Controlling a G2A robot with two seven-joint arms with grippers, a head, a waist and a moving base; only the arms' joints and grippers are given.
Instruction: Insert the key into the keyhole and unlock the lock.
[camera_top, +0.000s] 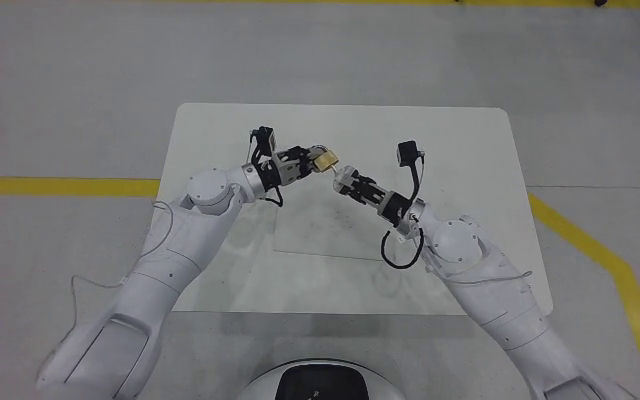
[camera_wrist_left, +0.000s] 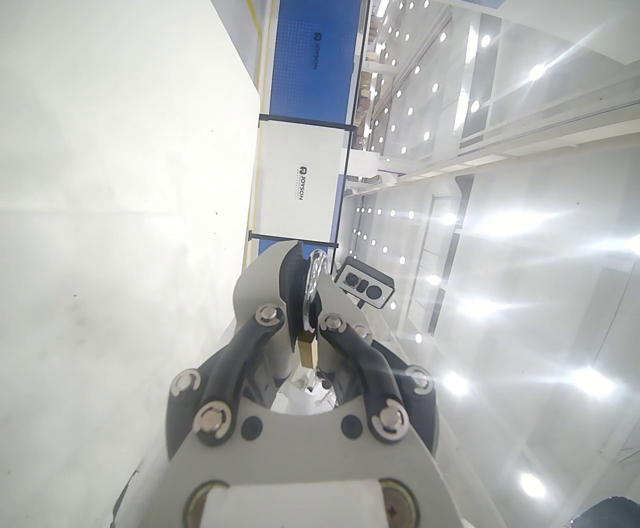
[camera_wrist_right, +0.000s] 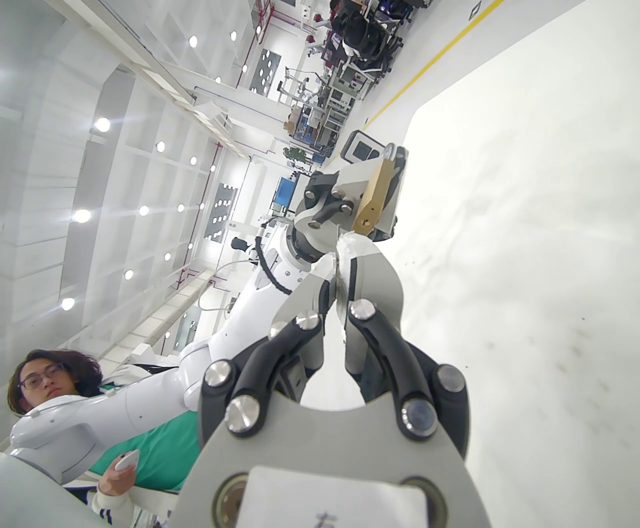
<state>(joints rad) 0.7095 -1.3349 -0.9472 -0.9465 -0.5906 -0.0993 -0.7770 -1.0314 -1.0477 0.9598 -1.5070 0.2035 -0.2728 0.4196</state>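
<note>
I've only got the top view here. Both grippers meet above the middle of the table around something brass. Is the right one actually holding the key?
Observer: Yes. In the right wrist view, the right gripper is shut on a thin metal key, which sits edge-on between its fingers.
Operator: Which end of the lock faces it?
Observer: The lock turns its flat bottom end toward the key, and its shackle points away.
Operator: How is the left one holding it?
Observer: The left wrist view shows the left gripper shut on the lock, with its pads against the flat sides. I cannot tell whether the key's tip has entered.
</note>
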